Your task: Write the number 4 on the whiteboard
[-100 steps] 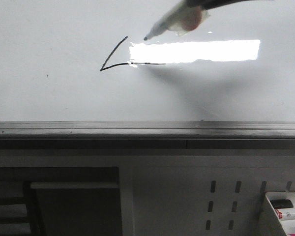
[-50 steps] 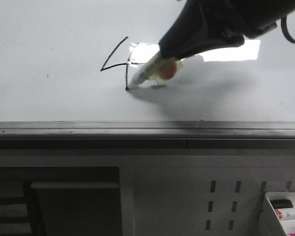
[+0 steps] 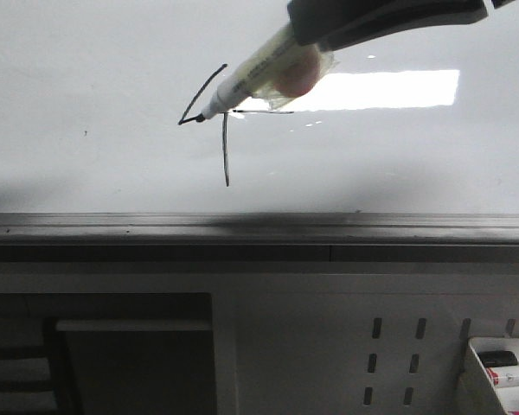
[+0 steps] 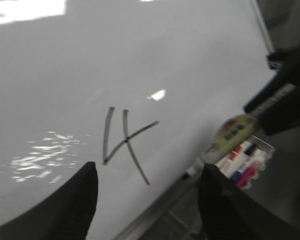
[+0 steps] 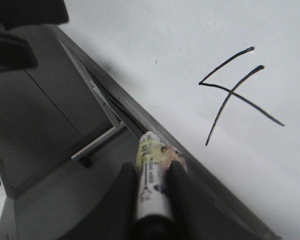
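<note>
The whiteboard (image 3: 86,69) fills the upper front view. On it is the number 4 (image 3: 224,138): slanted stroke, horizontal bar and long vertical stem. My right gripper (image 3: 316,39) reaches in from the upper right, shut on a pale marker (image 3: 255,73) whose black tip hangs in front of the 4's slanted stroke. In the right wrist view the marker (image 5: 151,175) sits between the right gripper's (image 5: 152,172) fingers, its tip off the board, with the 4 (image 5: 232,92) beyond. My left gripper (image 4: 150,200) is open and empty, facing the 4 (image 4: 126,142) and the marker (image 4: 235,132).
A grey metal ledge (image 3: 259,226) runs along the board's bottom edge. Below it is a grey perforated panel (image 3: 389,354). A white tray (image 3: 502,372) with spare markers stands at the lower right, and also shows in the left wrist view (image 4: 245,167).
The vertical stem was drawn down through the bar, so the 4 now has all three strokes. The right gripper then lifted the marker up and off the board.
</note>
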You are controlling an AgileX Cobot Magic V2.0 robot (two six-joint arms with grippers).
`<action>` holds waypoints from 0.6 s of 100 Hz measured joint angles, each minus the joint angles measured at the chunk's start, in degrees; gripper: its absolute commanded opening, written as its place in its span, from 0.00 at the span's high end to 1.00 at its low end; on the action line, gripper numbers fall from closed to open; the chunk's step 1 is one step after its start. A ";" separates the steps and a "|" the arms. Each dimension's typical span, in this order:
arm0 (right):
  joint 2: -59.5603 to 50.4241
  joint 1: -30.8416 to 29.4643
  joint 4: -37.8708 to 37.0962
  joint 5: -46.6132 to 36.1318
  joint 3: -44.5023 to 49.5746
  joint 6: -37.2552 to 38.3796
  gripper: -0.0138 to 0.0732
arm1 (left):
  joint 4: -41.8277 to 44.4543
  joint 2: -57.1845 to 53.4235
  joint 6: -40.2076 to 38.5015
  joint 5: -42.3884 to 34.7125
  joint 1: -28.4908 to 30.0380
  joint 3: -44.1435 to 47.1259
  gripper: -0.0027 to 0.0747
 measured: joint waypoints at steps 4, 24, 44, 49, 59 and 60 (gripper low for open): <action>0.00 0.00 -0.14 0.63 0.00 0.13 0.89 | -0.12 1.86 0.93 1.17 -1.90 -0.52 0.46; 0.00 0.00 -0.72 3.01 0.00 1.09 0.89 | -0.50 9.17 5.04 -0.09 -13.56 -4.44 0.46; 0.00 0.00 -1.19 4.85 -0.31 1.74 0.89 | 2.78 12.96 6.33 -7.12 -22.11 -7.31 0.46; 0.00 0.00 -1.19 5.11 -0.40 1.86 0.89 | 3.67 13.63 6.33 -8.24 -23.20 -7.38 0.47; 0.00 0.00 -1.30 6.04 -0.43 1.96 0.89 | 4.46 14.30 6.46 -9.75 -24.19 -7.43 0.47; 0.00 0.00 -1.30 6.17 -0.43 1.96 0.89 | 4.46 14.36 6.46 -9.99 -24.16 -7.43 0.47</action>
